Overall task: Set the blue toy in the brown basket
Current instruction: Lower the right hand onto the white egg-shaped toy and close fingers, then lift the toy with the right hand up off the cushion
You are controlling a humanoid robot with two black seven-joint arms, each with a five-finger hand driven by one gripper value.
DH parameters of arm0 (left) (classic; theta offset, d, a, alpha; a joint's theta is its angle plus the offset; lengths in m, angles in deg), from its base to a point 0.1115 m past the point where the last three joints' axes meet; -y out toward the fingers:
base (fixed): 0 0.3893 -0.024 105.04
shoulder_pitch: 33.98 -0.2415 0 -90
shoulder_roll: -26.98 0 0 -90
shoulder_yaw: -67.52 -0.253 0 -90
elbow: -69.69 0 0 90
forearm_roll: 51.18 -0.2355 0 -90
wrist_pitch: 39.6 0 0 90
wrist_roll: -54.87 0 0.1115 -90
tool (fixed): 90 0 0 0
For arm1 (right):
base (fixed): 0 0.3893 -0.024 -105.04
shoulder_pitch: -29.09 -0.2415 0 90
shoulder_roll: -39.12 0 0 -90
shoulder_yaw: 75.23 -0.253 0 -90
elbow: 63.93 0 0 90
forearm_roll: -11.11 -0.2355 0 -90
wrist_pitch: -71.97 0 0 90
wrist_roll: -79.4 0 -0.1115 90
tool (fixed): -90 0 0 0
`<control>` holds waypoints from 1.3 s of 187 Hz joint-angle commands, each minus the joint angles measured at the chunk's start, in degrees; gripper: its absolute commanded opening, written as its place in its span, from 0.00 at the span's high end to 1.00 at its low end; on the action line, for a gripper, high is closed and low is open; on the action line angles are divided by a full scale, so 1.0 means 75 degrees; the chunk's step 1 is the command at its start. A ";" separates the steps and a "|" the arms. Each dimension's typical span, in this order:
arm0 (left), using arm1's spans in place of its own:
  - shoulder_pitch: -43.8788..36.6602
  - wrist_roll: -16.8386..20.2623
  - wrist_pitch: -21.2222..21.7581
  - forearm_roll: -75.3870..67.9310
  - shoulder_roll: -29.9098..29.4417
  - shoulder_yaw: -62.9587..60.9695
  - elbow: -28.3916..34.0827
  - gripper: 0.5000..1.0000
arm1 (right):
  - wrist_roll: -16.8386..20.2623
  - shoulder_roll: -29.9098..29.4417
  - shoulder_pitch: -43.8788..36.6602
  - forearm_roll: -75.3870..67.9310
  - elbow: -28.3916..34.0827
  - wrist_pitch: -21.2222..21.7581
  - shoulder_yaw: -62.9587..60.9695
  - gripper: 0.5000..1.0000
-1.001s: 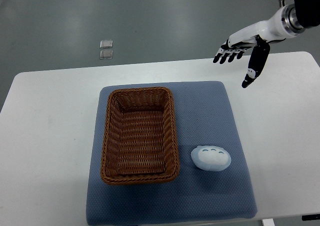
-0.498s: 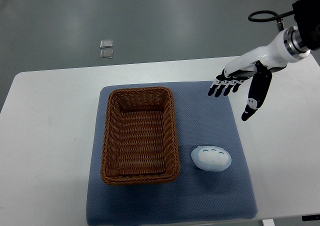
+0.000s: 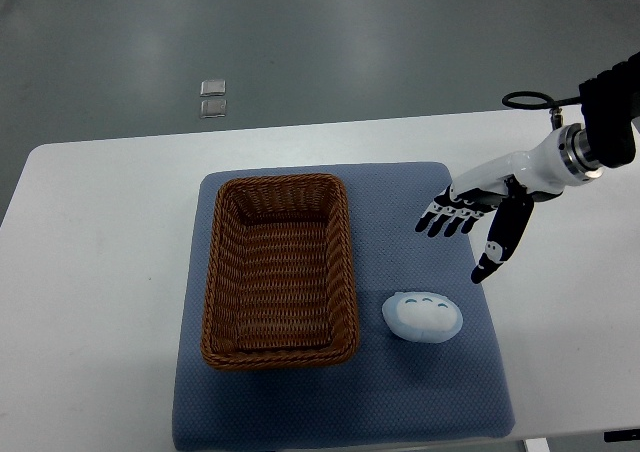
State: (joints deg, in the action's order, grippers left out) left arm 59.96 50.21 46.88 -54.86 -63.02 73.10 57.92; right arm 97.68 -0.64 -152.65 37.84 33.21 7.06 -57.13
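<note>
A white table [image 3: 100, 232] with rounded corners is seen from above, its far edge running across the upper part of the view and grey floor [image 3: 300, 42] lying beyond it. A blue-grey mat [image 3: 420, 392] is laid on the middle of the table, with bare white surface left open on both sides, widest on the left. The near edge of the mat reaches almost to the near edge of the table.

The brown basket [image 3: 280, 269], a rectangular wicker one, is set on the left half of the mat, its long sides running away from the robot; nothing is seen inside it. The right half of the mat is left open apart from the blue toy [image 3: 422, 316], which lies on it just beside the near right corner of the basket, apart from the rim. The toy is a pale blue, rounded oval lying flat, with three small darker marks in a row along its far side.

The right hand [image 3: 470, 217] is held over the far right part of the mat, beyond the toy and clear of it. Its black-tipped fingers [image 3: 440, 222] are spread and nothing is held; the thumb is pointed down toward the mat edge. The white forearm is brought in from the right edge.

Two small clear squares [image 3: 211, 99] are seen on the floor.
</note>
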 commanded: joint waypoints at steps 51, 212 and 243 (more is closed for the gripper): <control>0.0002 0.0000 0.0000 -0.0001 0.0000 -0.0028 -0.0024 0.00 | -0.0562 -0.0160 0.1287 0.1124 0.0020 -0.1178 -0.0104 0.17; 0.0002 0.0000 0.0000 -0.0001 0.0000 -0.0040 -0.0071 0.00 | -0.0691 -0.0746 0.3947 0.1886 -0.0496 -0.1752 -0.1616 0.18; 0.0002 0.0000 0.0000 -0.0001 0.0000 -0.0040 -0.0047 0.00 | -0.0691 -0.1003 0.4252 0.1909 -0.0695 -0.1752 -0.1991 0.18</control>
State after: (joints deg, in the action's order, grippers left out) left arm 59.96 50.21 46.90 -54.87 -63.02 72.79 57.42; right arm 92.49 -7.01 -122.35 51.98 28.85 -6.07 -70.46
